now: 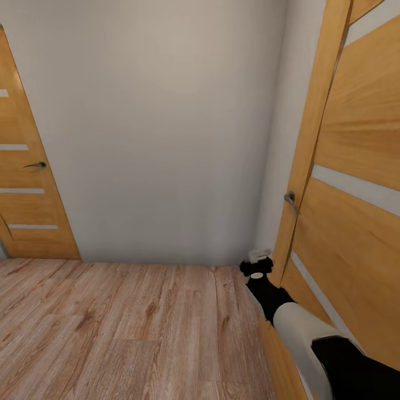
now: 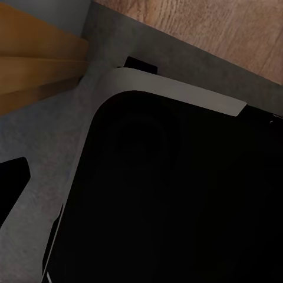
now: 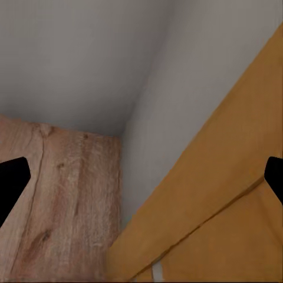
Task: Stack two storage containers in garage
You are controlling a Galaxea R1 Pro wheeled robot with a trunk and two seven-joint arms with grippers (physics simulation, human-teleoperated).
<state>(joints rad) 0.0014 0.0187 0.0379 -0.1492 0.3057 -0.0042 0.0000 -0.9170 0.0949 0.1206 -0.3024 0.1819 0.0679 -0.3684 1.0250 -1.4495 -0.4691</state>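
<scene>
1. Right arm (image 1: 294,322) – nearest, at 5 o'clock in head view, white & black, reaching fwd along the open door.
2. Right gripper (image 1: 259,261) – near wall base at approx 4 o'clock; in right wrist view its two dark fingertips (image 3: 12,183) sit well apart, nothing between them, so released.
3. Orange-brown door (image 1: 355,211) w/ pale stripes fills the 3 o'clock side, open, metal handle (image 1: 290,201) on its edge.
4. Light wood-plank floor (image 1: 122,328) – spans 6 to 8 o'clock.
5. Left gripper: left wrist view shows the robot's dark body panel (image 2: 177,200) close up; one finger tip (image 2: 12,183) visible, state can't tell.
6. Second orange-brown door (image 1: 28,194) at 9 o'clock, shut, w/ lever handle (image 1: 36,165).
7. Cream wall (image 1: 161,128) – farthest, 12 o'clock.
8. Storage containers: not in view here.
</scene>
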